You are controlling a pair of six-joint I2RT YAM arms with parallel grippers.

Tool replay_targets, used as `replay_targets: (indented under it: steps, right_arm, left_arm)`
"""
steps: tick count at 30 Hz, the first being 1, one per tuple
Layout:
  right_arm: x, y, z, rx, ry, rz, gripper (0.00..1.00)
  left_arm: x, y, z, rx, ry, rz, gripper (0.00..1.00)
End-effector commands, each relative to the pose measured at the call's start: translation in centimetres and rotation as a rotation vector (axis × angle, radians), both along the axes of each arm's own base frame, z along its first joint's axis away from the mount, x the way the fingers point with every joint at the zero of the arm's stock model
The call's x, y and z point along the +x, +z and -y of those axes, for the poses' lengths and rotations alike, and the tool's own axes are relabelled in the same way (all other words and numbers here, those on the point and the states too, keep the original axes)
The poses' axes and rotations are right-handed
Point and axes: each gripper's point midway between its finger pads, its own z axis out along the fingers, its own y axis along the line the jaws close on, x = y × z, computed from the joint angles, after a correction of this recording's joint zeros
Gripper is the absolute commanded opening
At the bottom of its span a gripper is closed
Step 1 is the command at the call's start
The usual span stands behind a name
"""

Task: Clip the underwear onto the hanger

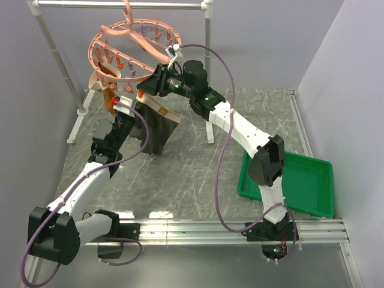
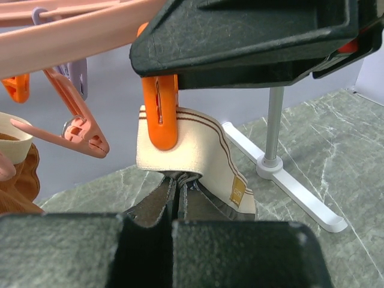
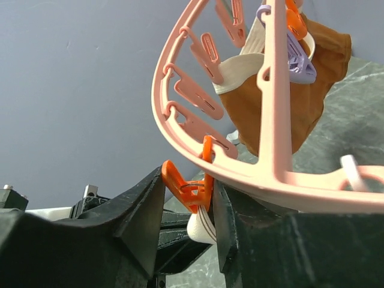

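Dark olive-brown cloth boxer briefs [image 1: 159,129]: hang below the salmon-pink round plastic drying ring [image 3: 273,120], tan waistband [image 2: 198,150] under one orange plastic clip [image 2: 159,114]. Left gripper [image 2: 174,192]: jaws closed on the cloth just beneath the waistband. Right gripper [image 3: 189,186]: fingers pressed on both sides of that clip.

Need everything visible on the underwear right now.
The underwear is dark olive-brown soft cloth with a cream-tan waistband that carries thin brown stripes and a small yellow label. It hangs limp below the hanger, waistband uppermost and folded over. The left end effector pinches the dark cloth just under the waistband. An orange clip, squeezed by the right end effector, overlaps the waistband's top edge. Whether the clip grips it yet is unclear.
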Motion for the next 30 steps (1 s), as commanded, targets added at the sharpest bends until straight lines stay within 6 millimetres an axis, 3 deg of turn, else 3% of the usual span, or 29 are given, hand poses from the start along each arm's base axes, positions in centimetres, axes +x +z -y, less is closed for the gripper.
replay_targets:
  steps: [1,5,17,23,30]
  right_arm:
    - [-0.2,2.7,0.3,0.051,0.016,0.043,0.44]
    - [-0.2,3.0,0.4,0.058,0.018,0.041,0.46]
    - [-0.6,3.6,2.1,0.053,0.008,0.036,0.73]
    - [-1.4,2.3,3.1,0.01,0.018,0.037,0.83]
    - [-2.8,-0.9,4.5,-0.081,0.036,0.077,0.95]
  left_arm:
    - [-0.3,4.5,0.1,-0.036,-0.007,0.119,0.0]
    - [-0.2,4.9,0.1,-0.043,-0.005,0.122,0.0]
    - [-0.3,4.7,-0.5,-0.026,0.02,0.109,0.0]
    - [-0.4,3.8,-1.4,-0.019,0.052,0.078,0.0]
    - [-0.3,3.8,-2.6,-0.028,0.078,0.058,0.0]
